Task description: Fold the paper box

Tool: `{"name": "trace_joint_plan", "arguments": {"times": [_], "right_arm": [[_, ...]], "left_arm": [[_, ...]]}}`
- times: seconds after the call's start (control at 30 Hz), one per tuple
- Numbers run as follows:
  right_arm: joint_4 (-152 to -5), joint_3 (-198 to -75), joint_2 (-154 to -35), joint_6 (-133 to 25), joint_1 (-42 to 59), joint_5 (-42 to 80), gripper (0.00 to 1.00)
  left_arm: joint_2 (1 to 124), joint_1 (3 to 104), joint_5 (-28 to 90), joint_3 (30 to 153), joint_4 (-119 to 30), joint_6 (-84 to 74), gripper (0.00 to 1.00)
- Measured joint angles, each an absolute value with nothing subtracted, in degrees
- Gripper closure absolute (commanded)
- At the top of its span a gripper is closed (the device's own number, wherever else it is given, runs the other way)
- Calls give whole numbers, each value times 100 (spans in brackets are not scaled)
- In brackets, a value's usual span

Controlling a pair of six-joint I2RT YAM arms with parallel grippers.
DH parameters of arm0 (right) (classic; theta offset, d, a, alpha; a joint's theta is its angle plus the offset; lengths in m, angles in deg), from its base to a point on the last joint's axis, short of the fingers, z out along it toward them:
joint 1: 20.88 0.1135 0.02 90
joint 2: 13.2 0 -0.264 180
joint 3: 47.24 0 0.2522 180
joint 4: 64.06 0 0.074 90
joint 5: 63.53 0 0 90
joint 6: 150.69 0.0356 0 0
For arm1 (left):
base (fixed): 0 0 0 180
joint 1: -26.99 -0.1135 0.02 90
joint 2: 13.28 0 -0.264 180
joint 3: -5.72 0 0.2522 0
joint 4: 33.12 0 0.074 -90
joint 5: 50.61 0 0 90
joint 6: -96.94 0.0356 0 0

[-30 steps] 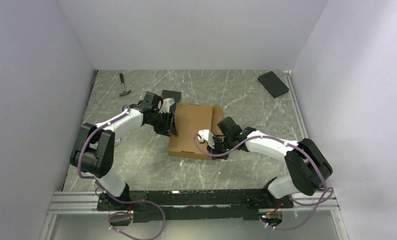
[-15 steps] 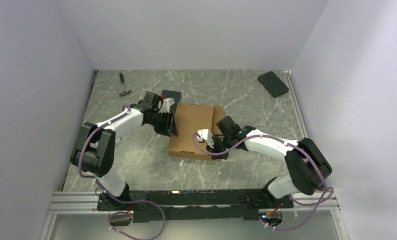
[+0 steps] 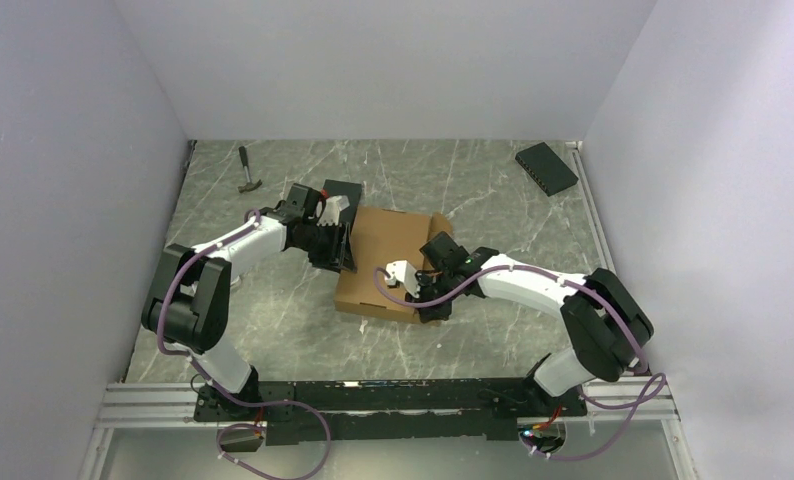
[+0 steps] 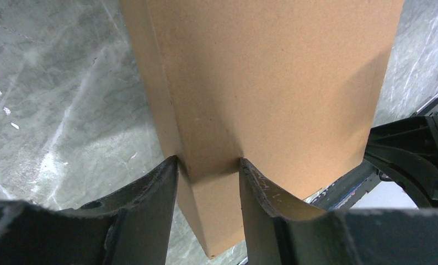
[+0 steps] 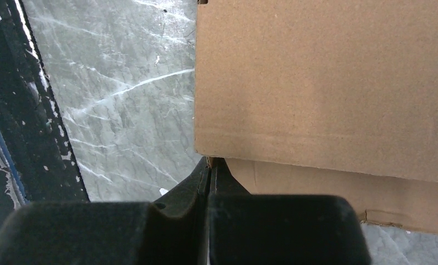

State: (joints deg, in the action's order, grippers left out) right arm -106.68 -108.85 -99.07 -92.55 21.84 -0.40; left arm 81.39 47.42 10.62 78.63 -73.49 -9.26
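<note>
The paper box [image 3: 378, 240] is plain brown cardboard and lies in the middle of the marble table. My left gripper [image 3: 345, 250] is at its left side. In the left wrist view, the box [image 4: 272, 83] fills the middle of the frame, and a wall at its corner sits pinched between the two fingers of the left gripper [image 4: 208, 165]. My right gripper [image 3: 431, 305] is at the box's front right corner. Its jaws are pressed together with nothing between them. In the right wrist view the right gripper [image 5: 209, 163] has its tips just under the edge of the box's top panel [image 5: 327, 77].
A hammer [image 3: 249, 172] lies at the back left. One flat black box [image 3: 547, 167] sits at the back right and another [image 3: 341, 190] just behind my left wrist. Pale walls close in three sides. A black rail [image 3: 393, 395] runs along the near edge.
My right gripper has barely moved at the box's front right part, staying shut. The left arm and its grip have not moved.
</note>
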Motion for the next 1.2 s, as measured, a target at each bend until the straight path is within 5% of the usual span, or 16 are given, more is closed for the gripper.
{"name": "trace_joint_plan", "arguments": {"times": [1.2], "right_arm": [[-11175,-11462,-10331,-8850,2409,215,96]], "left_arm": [[8183,4705,1040,7887,-7286,-924,52]]}}
